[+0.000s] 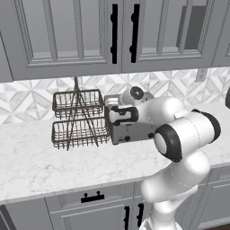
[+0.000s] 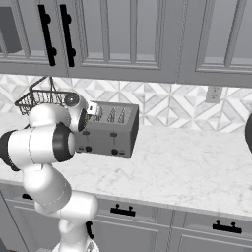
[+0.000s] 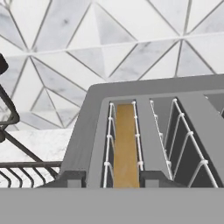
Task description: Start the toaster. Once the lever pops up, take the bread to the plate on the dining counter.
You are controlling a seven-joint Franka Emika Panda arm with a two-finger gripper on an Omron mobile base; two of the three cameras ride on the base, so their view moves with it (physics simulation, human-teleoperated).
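The grey toaster (image 1: 131, 130) (image 2: 110, 130) stands on the marble worktop against the tiled wall. In the hand view I look down into its slots (image 3: 92, 131). The golden-yellow bread (image 3: 126, 144) sits upright in the left slot between white wire guides. My gripper (image 3: 113, 179) hovers right over that slot with a dark fingertip on each side of the slice's near end. The left fingertip (image 3: 72, 178) still stands off from the bread, so the jaws are apart. From the base views my hand hangs above the toaster's left end. The plate and the dining counter are out of view.
A two-tier wire basket rack (image 1: 78, 119) (image 2: 42, 98) stands close on the toaster's left. Grey upper cabinets (image 1: 112, 31) hang above. The worktop (image 2: 187, 167) stretches to the right, with a dark object (image 2: 248, 130) at the far edge and a wall outlet (image 2: 212, 93).
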